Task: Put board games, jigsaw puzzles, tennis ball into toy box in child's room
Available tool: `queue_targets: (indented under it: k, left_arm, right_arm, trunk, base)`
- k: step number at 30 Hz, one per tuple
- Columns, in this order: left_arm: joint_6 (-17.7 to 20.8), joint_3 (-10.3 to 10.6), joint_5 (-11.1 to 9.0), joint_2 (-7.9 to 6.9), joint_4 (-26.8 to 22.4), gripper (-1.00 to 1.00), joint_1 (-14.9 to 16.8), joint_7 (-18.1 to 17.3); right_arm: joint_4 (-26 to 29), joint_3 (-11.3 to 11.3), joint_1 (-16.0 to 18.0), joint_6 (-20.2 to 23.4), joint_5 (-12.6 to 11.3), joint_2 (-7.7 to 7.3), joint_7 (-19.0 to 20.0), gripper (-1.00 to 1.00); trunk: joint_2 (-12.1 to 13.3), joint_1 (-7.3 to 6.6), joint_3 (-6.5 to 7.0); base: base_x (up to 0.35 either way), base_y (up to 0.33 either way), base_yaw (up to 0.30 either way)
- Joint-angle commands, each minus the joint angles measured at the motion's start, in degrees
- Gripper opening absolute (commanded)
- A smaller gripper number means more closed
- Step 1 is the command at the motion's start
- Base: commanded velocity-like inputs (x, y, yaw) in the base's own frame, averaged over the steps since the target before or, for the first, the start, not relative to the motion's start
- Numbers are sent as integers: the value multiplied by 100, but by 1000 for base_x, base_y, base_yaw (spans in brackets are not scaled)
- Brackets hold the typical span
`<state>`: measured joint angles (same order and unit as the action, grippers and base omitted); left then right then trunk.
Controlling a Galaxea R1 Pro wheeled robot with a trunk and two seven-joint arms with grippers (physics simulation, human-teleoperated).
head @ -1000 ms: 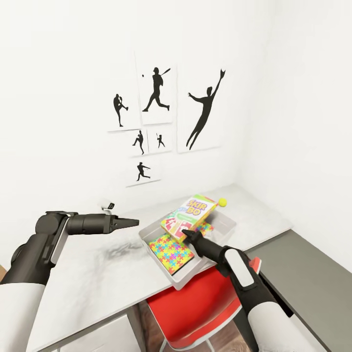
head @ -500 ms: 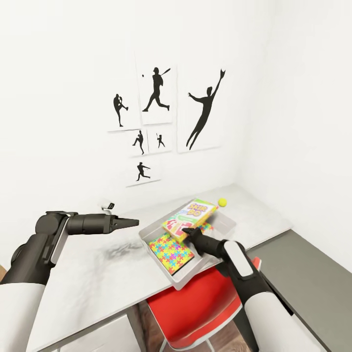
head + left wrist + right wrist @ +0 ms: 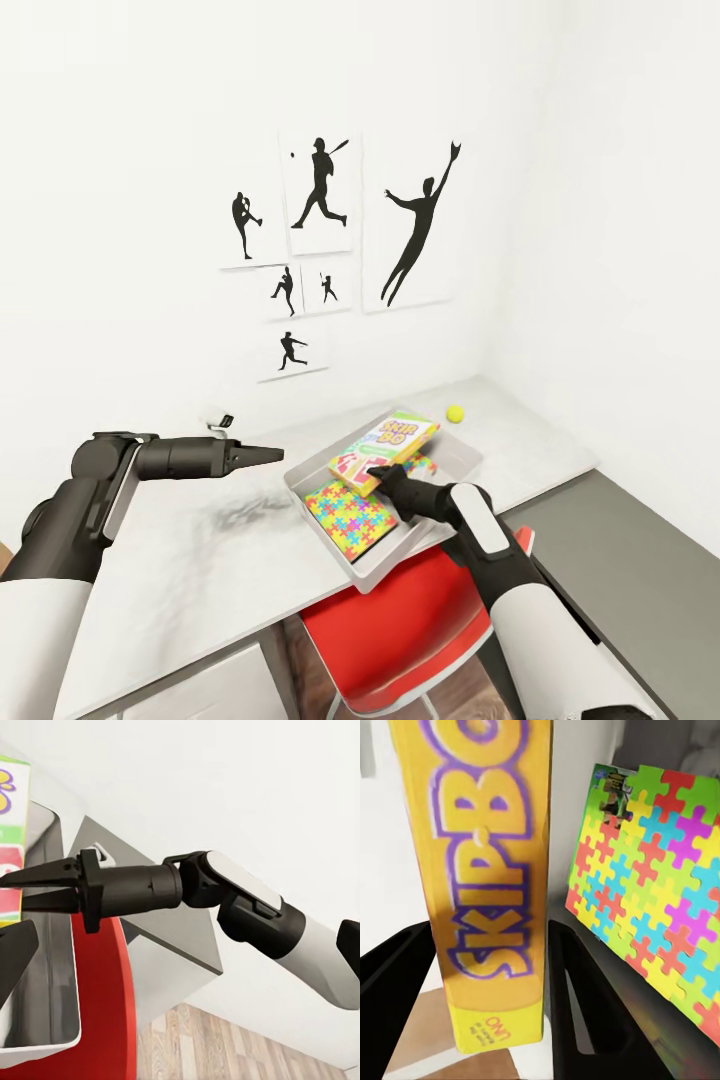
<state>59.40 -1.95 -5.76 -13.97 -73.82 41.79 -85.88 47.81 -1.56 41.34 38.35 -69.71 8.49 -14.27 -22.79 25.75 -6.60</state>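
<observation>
My right gripper (image 3: 378, 472) is shut on the near edge of the yellow-green board game (image 3: 390, 443), holding it tilted low over the pale grey toy box (image 3: 400, 562) on the table (image 3: 200, 560). In the right wrist view the game's edge (image 3: 487, 870) sits between the fingers (image 3: 585, 1005). One jigsaw puzzle (image 3: 348, 515) lies flat in the box's near half. A second puzzle (image 3: 424, 466) peeks out under the game. The tennis ball (image 3: 455, 413) rests on the table just behind the box. My left gripper (image 3: 272, 455) hovers open left of the box, holding nothing.
A red chair (image 3: 400, 620) is tucked under the table's front edge, below the toy box. The dark grey cabinet top (image 3: 640, 560) adjoins the table at the right. Silhouette posters (image 3: 330, 250) hang on the white wall. A small white camera is mounted on my left gripper.
My right gripper has lowered the board game toward the toy box and tipped it flatter. The left arm has stayed put.
</observation>
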Motion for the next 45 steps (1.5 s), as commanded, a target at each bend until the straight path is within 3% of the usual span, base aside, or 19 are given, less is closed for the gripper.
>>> queue_targets:
  k: [1, 12, 30, 31, 45]
  left_arm:
    - [60, 1, -4, -2, -1, 100, 5, -17]
    - [60, 10, -4, 0, -1, 100, 5, -17]
    - [60, 21, -4, -1, -1, 100, 5, -17]
    - [60, 20, -4, -1, -1, 100, 5, -17]
    - [60, 1, -13, -2, -1, 100, 5, -17]
  right_arm:
    - [-1, -5, 7, 1, -92, 1, -67, -100]
    - [-321, -3, 236, -2, -198, 4, -346, -100]
    - [-657, -3, 427, -2, -199, 4, -375, -100]
    - [-661, -3, 431, -2, -200, 4, -373, 100]
    - [-665, -3, 436, -2, -201, 4, -366, 100]
  trunk:
    - [-13, 4, -13]
    - [-13, 4, -13]
    - [-13, 4, -13]
    - [-13, 4, -13]
    - [-13, 4, -13]
  base:
    - [0, 0, 0]
    - [0, 0, 0]
    - [0, 0, 0]
    - [0, 0, 0]
    - [0, 0, 0]
